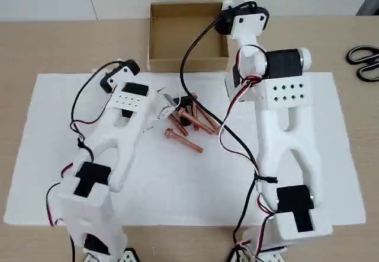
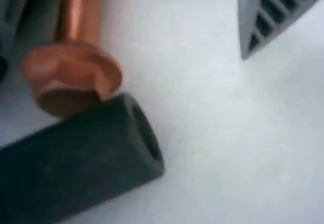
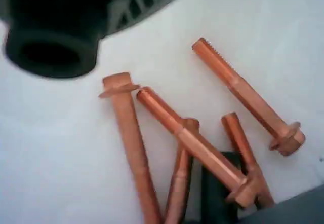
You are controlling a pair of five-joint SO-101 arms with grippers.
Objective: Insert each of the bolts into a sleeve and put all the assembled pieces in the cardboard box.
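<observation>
High view: bolts [image 1: 188, 122] lie beside your left tool [image 1: 169, 101], near the cardboard box [image 1: 159, 37]. Left wrist view: a sleeve [image 2: 76, 168] touches one bolt head [image 2: 71, 77]; tool state cannot be told. Right wrist view: your right tool [image 3: 96, 11] clamps a second sleeve [image 3: 50, 51].

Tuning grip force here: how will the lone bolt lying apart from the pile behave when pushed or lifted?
The bolt looks like solid metal: probably stiff and heavy for its size. Its round shank should roll, likely curving around the wider flanged head. The smooth shank may slip.
</observation>
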